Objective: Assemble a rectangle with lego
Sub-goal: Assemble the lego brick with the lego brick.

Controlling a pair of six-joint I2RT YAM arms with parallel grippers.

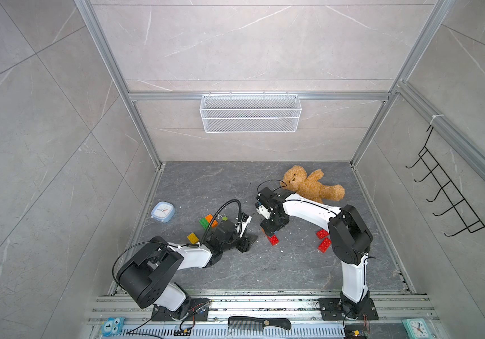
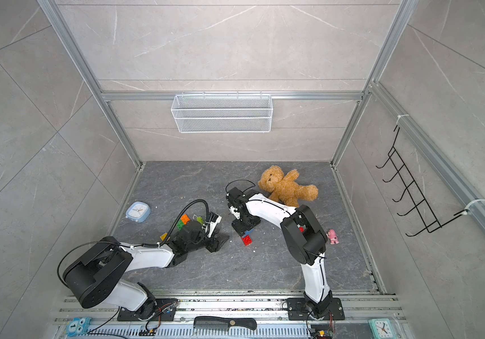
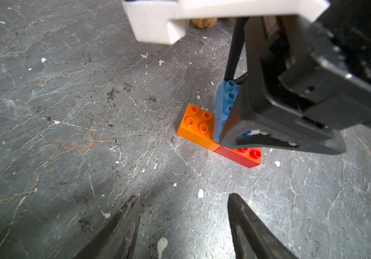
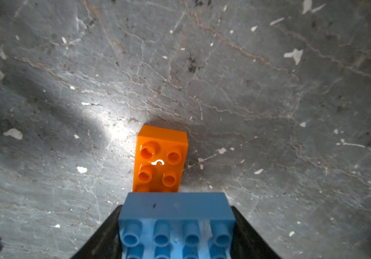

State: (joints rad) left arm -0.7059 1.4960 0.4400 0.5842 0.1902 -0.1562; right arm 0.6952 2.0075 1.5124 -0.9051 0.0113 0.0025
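My right gripper (image 4: 175, 209) is shut on a blue lego brick (image 4: 176, 222), held by its short ends with the studs facing up. Just below it, an orange brick (image 3: 196, 125) and a red brick (image 3: 247, 157) lie end to end on the floor. In both top views the blue brick (image 2: 247, 232) hangs over the red one (image 1: 273, 240). My left gripper (image 3: 183, 197) is open and low over bare floor, a little left of these bricks, holding nothing. Green (image 1: 204, 223), orange (image 1: 210, 218) and yellow (image 1: 193, 237) bricks lie behind my left wrist. Two more red bricks (image 1: 323, 239) lie by my right arm.
A brown teddy bear (image 1: 308, 183) lies at the back right, and a blue clock (image 1: 162, 211) stands at the left wall. A pink figurine (image 2: 332, 236) stands right of my right arm. A wire basket (image 1: 250, 113) hangs on the back wall. A black comb (image 1: 258, 323) lies on the front rail.
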